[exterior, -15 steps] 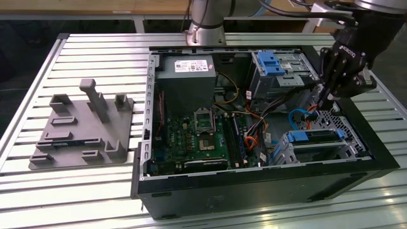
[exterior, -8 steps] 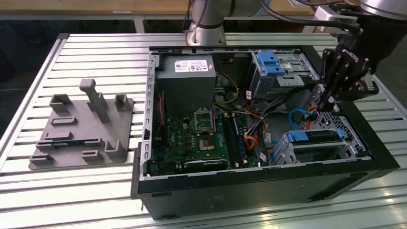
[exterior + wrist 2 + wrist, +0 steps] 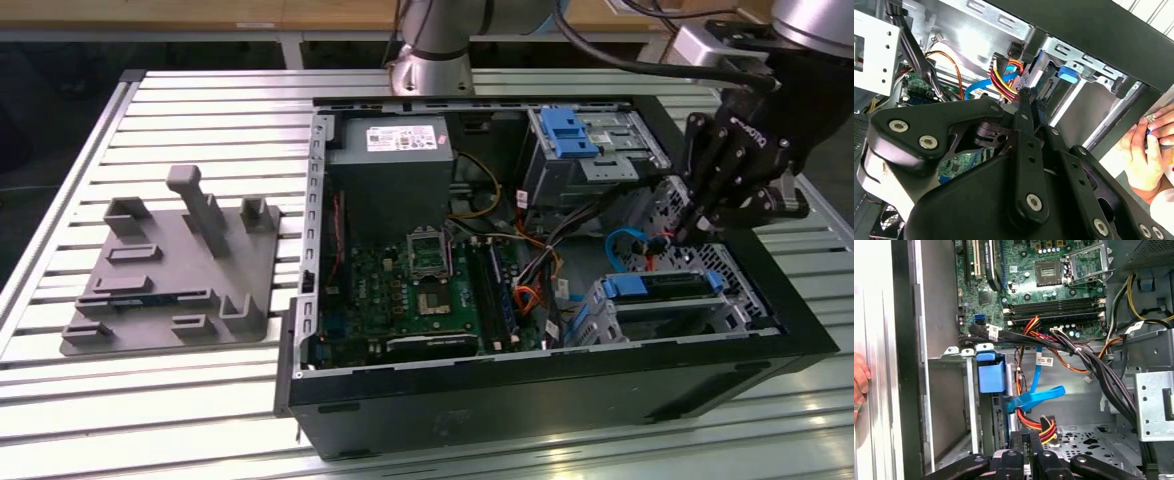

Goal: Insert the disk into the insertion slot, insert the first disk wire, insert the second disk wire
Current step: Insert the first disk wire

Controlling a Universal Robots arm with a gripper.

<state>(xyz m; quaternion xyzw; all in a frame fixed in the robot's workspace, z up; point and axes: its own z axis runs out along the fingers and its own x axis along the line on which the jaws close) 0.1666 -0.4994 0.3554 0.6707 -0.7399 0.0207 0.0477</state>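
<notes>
**Computer case** [image 3: 534, 400]: black, lying open side up on the slatted metal worktop [image 3: 200, 100], right half of the exterior view.

**Insertion slot** [image 3: 742, 298]: silver perforated cage inside the case, lower right of the exterior view.

**Disk** [image 3: 663, 287]: seated in the insertion slot. Its blue carrier faces the case interior, and the carrier's tab shows in the first wrist view [image 3: 990, 372].

**First disk wire** [image 3: 622, 245]: flat, light blue, looped just beside the disk's end. In the first wrist view [image 3: 1036, 394] one end lies against the disk's connector edge; I cannot tell whether it is plugged in.

**Second disk wire** [image 3: 1040, 421]: red, yellow and black, ending right at the claw's tips.

**Claw** [image 3: 683, 232]: black, reaching down into the case just above the disk, right of centre in the exterior view. In the first wrist view [image 3: 1027, 436] its fingers stand nearly together with a thin gap. I cannot tell whether anything is pinched between them.

**Fixture plate** [image 3: 160, 280]: grey, with upright posts, left of the exterior view, well apart from the case.

**Person's hand** [image 3: 1146, 150]: outside the case wall.
</notes>
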